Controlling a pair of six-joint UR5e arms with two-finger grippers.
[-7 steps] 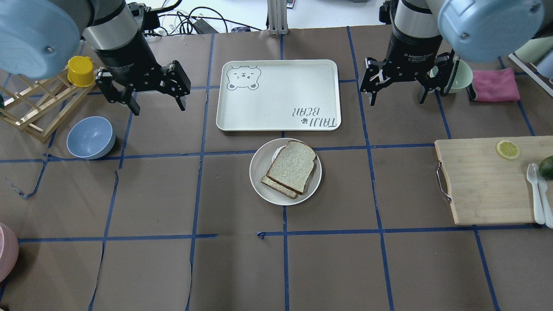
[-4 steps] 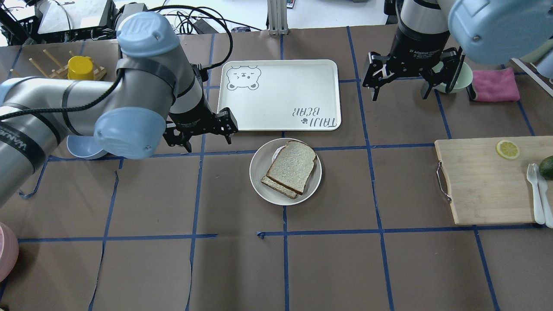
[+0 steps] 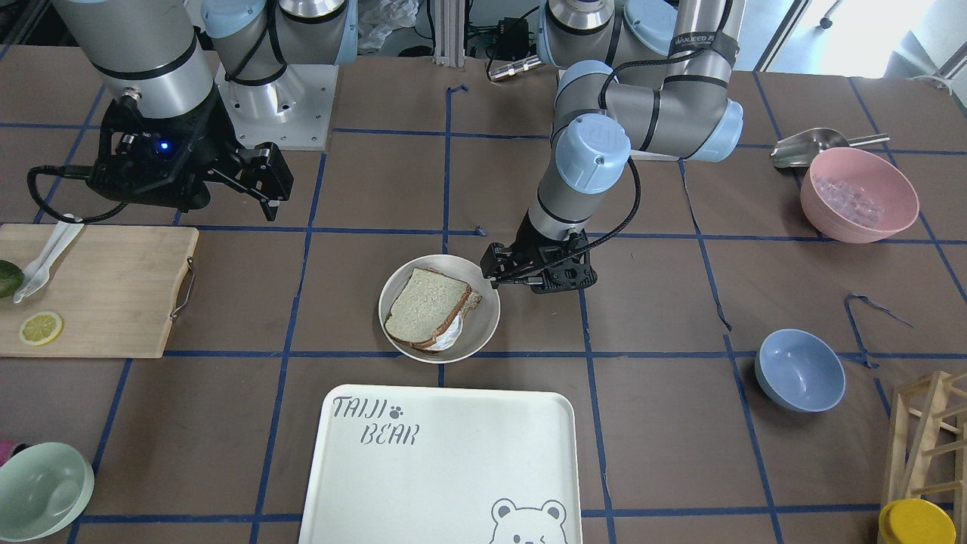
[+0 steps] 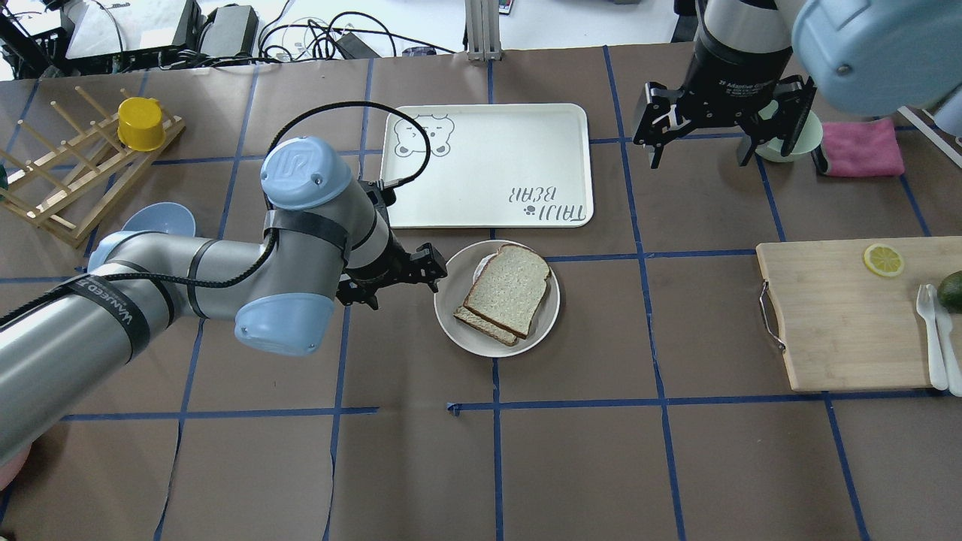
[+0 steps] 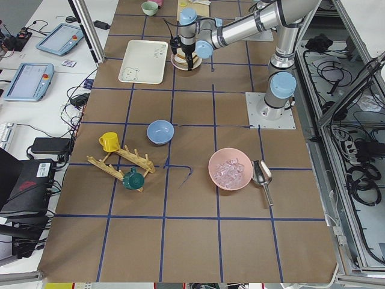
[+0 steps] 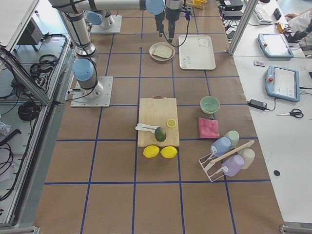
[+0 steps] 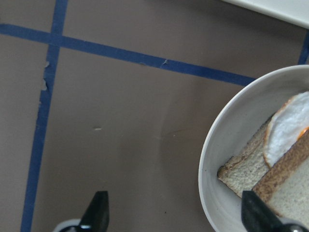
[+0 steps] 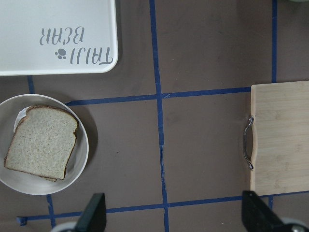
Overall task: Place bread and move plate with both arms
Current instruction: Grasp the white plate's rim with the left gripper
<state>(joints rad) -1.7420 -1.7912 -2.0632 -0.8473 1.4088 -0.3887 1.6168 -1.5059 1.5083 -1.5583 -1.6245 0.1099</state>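
Note:
The round cream plate (image 4: 451, 319) sits at mid-table in front of the tray. The pale bread slice (image 4: 511, 288) lies on it, on top of a smaller slice with fried egg. My left gripper (image 4: 400, 284) is open and low at the plate's left rim. In the left wrist view (image 7: 176, 215) one fingertip is over the plate (image 7: 217, 145) beside the bread (image 7: 289, 186), the other over the table. My right gripper (image 4: 700, 156) is open and empty, high at the back right. Its wrist view (image 8: 175, 215) shows the plate (image 8: 85, 145) and bread (image 8: 41, 142) off to the left.
The "TAIJI BEAR" tray (image 4: 488, 165) lies just behind the plate. A wooden cutting board (image 4: 842, 323) with a lemon slice is at the right. A blue bowl (image 4: 161, 218) and a rack with a yellow cup (image 4: 140, 122) are at the left, a green bowl (image 4: 797, 139) under the right arm.
My left arm has swung from the back left down and right to the plate's left rim, still open. My right gripper has moved slightly farther back. Plate and bread have not moved.

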